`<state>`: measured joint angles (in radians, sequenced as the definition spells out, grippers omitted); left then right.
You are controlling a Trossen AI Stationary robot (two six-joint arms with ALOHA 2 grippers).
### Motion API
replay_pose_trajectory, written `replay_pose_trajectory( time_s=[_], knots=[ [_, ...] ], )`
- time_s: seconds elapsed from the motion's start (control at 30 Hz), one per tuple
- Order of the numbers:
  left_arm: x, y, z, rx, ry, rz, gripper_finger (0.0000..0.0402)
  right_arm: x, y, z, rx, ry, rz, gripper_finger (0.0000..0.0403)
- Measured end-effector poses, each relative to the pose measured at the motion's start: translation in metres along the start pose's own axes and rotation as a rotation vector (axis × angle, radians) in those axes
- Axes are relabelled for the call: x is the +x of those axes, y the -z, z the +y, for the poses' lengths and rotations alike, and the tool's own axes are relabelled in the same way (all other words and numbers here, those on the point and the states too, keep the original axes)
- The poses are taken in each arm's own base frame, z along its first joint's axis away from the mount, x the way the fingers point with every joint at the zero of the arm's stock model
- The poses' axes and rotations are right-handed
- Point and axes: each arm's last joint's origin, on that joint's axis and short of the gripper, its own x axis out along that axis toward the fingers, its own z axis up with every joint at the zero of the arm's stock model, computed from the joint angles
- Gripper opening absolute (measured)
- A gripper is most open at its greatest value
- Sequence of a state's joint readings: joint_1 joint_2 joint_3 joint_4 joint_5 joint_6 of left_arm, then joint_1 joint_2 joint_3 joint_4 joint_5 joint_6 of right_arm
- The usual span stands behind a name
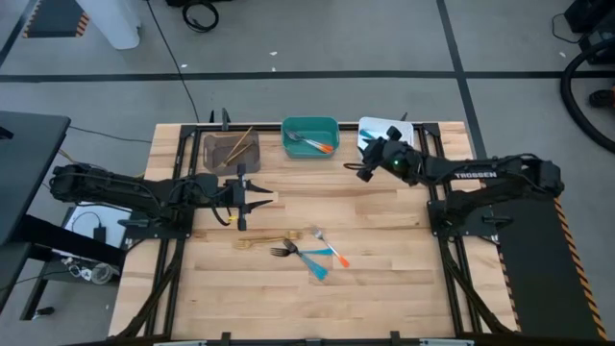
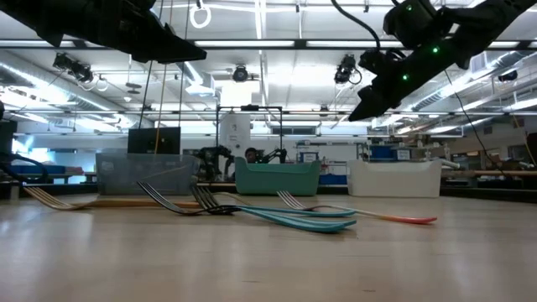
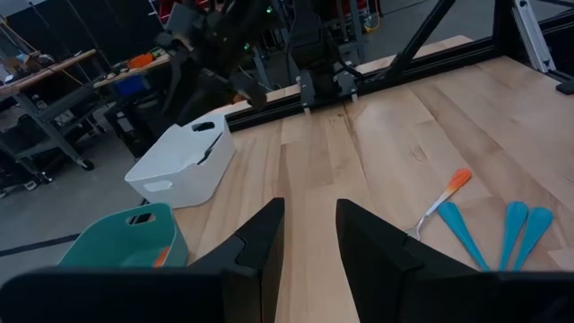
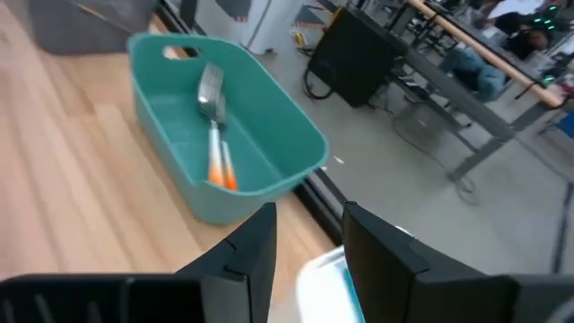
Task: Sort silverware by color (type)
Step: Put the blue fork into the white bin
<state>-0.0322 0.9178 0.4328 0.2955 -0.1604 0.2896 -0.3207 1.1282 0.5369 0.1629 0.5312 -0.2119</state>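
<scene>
My left gripper [image 3: 309, 235] hovers with fingers apart, empty. Near me, loose cutlery [image 1: 309, 254] lies mid-table: light, stiff, slippery; I'd pinch mid-handle. Farther off, right gripper [image 4: 309, 235] parted, empty, over white bin [image 3: 179, 166].

Three bins: a grey one [image 1: 231, 149], a teal one [image 1: 309, 136], a white one [image 1: 373, 132]. The teal bin holds two orange-handled utensils [image 4: 215, 121]; how many lie in the grey bin cannot be told. Loose on the table [image 1: 384, 279], near the left gripper [image 1: 240, 199]: two gold pieces [image 1: 264, 240], two dark fork [image 1: 282, 251] heads, one orange-handled fork [image 3: 437, 198], and three blue handles [image 3: 514, 231].
</scene>
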Motion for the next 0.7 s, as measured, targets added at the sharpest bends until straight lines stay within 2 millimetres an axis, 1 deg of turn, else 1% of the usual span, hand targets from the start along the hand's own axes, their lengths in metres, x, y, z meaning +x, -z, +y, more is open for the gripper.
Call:
replay_pose_trajectory(
  time_s=[0.17, 0.47, 0.7],
  knots=[
    [0.000, 0.000, 0.000, -0.013, 0.000, -0.001, 0.0112, -0.004, -0.001, 0.014, 0.035, -0.055, -0.012, 0.0134],
    [0.000, -0.001, 0.000, -0.018, -0.002, -0.009, 0.0112, -0.005, -0.001, 0.045, 0.054, -0.129, -0.018, 0.0134],
    [0.000, -0.001, 0.000, -0.018, -0.003, -0.008, 0.0112, -0.001, -0.022, 0.071, 0.010, -0.166, 0.000, 0.0134]
  ],
)
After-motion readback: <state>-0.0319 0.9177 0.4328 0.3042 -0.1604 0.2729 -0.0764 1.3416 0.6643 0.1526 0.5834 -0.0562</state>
